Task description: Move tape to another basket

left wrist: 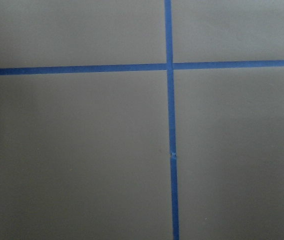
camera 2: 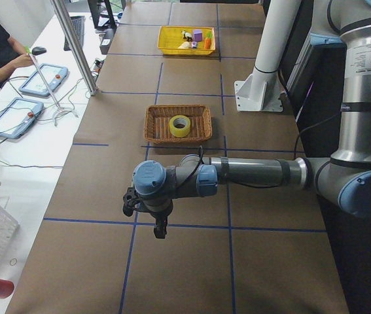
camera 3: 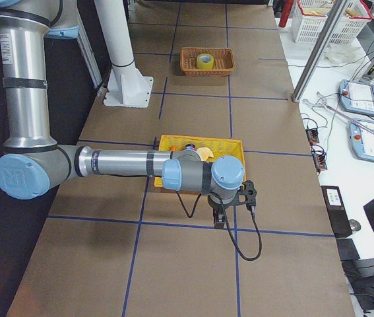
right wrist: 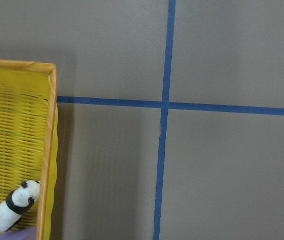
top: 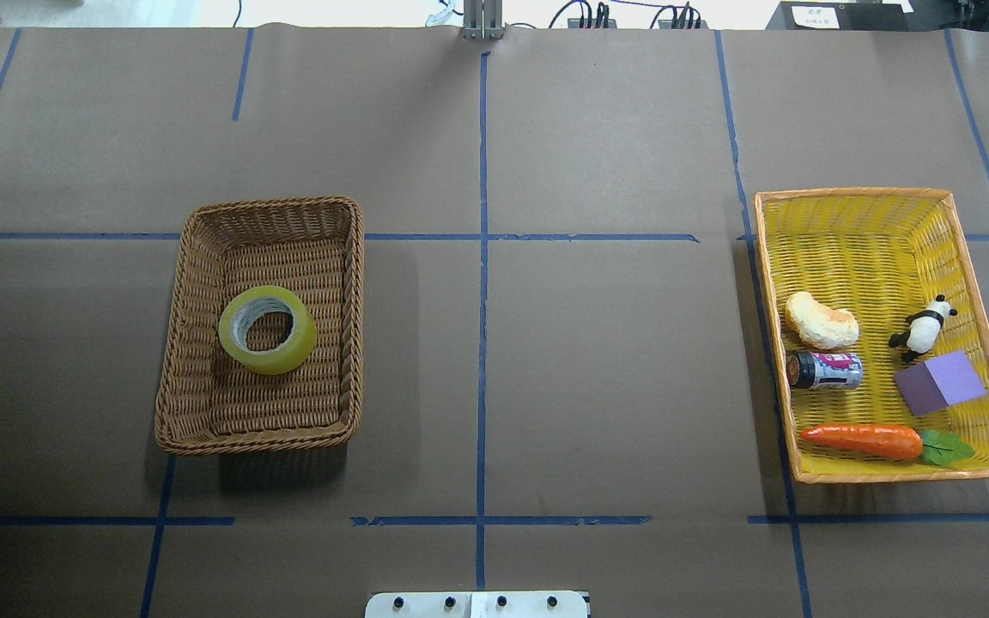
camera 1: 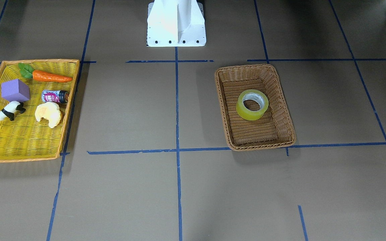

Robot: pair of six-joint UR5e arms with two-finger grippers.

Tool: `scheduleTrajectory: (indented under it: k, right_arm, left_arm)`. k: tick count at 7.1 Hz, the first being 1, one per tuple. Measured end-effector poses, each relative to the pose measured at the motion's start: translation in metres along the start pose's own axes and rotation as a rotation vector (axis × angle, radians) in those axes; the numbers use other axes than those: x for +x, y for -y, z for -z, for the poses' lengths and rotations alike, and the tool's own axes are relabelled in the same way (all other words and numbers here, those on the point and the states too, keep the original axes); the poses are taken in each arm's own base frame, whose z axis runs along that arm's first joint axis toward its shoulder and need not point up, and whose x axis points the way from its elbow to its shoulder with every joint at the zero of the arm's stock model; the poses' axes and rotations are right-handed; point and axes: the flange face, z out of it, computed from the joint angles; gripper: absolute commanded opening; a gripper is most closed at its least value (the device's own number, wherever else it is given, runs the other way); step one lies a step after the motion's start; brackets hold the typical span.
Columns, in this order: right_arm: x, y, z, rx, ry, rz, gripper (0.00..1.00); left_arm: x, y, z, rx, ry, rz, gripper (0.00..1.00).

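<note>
- Exterior left view shows my left gripper [camera 2: 159,226] hanging high over bare brown paper at my left end of the table, fingers pointing down. No closer view catches it, so I cannot tell whether it is spread or pressed together.
- Its wrist camera sees only paper and crossing blue lines [left wrist: 170,66].
- My right gripper [camera 3: 221,221] hangs the same way at the opposite end, just outside the yellow tray [top: 855,194]. Whether it is spread or closed I cannot tell either.
- The tape [top: 301,343] lies inside the basket [top: 188,335], about mid-floor and flat, with its hole facing up. Round from above, it has no long axis to line up with.
- The relation that matters: the basket sits on my left half, inward from the left gripper toward the table's middle. The right gripper is well apart from it, with the tray between them. I judge the left arm the nearer one for any reach to the roll.
- Count: one tape, one wicker basket, one tray.
- Five things lie in the tray: a carrot [top: 859,440], a purple block [top: 941,384], a can [top: 825,370], a panda [top: 919,329] and a croissant toy [top: 821,320].
- The tape is alone in the wicker basket, so it may already be where it belongs; I cannot be sure from this.
</note>
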Motion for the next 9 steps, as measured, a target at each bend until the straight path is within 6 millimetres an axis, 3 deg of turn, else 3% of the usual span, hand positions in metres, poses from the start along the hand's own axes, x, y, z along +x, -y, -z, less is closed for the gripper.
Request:
scheduleTrajectory:
  k: [9]
  right_arm:
    - [0.0077, -0.0060, -0.0044, -0.010, -0.006, -0.012, 1.00]
  left_arm:
    - [-0.0071, 0.0011, -0.0047, -0.008, 0.026, -0.002, 1.00]
